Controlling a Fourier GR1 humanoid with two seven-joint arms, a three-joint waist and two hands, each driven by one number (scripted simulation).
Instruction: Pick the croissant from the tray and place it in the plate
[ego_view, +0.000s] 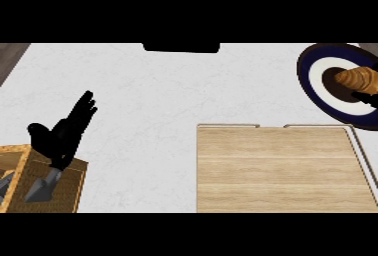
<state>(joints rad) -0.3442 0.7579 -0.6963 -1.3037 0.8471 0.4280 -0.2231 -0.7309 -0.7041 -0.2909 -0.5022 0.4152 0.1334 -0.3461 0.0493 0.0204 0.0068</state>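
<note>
The right robot hand (367, 98), fingers pinching the golden-brown croissant (358, 78), is hovering over the dark-blue-rimmed round plate (314, 85); releasing appears next, the wooden tray (277, 170) lying bare.

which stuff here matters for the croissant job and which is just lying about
Job:
- croissant, over the plate
- plate, top right
- tray, wooden, nothing on it
- right robot hand, at the croissant, mostly out of view

Lying about:
- wicker basket, lower left
- left robot hand, open, resting at left
</note>
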